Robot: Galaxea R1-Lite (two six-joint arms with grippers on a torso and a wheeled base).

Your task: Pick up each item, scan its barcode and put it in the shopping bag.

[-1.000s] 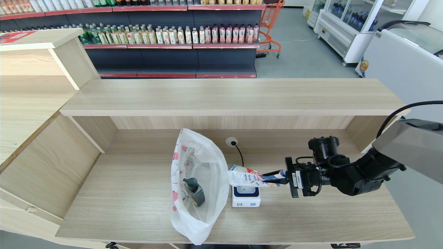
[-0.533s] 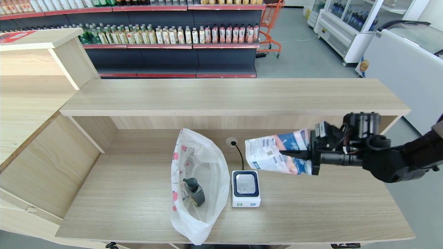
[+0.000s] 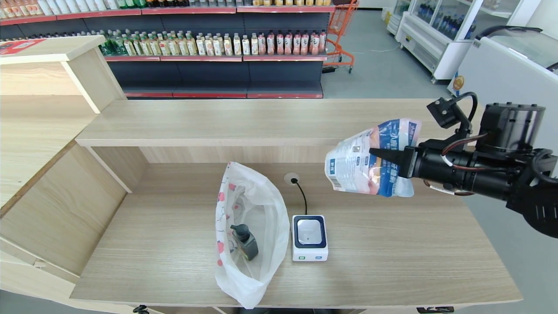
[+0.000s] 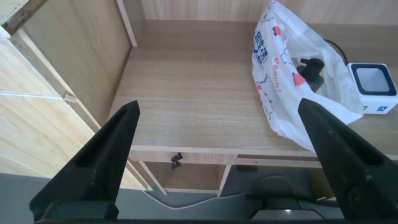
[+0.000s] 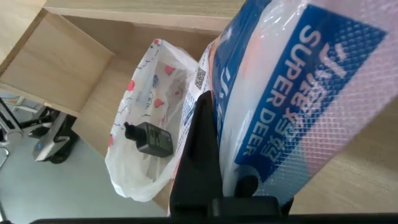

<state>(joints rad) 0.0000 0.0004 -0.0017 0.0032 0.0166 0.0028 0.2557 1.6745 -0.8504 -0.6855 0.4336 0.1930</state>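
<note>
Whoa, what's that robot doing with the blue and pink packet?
It's working as a checkout helper. Its right gripper is shut on the blue and pink packet, holding it up in the air over the wooden counter, off to the right of the little white scanner. The shopping bag stands open next to the scanner with a dark pump bottle inside. The packet isn't in the bag yet. The left gripper is open and holds nothing.

On the tabletop (image 3: 392, 261), the shopping bag (image 3: 266, 205) lies just left of the scanner (image 3: 310, 237), a pump bottle (image 3: 245, 241) inside. The pouch (image 3: 364, 163) hangs above, right of the scanner.
</note>
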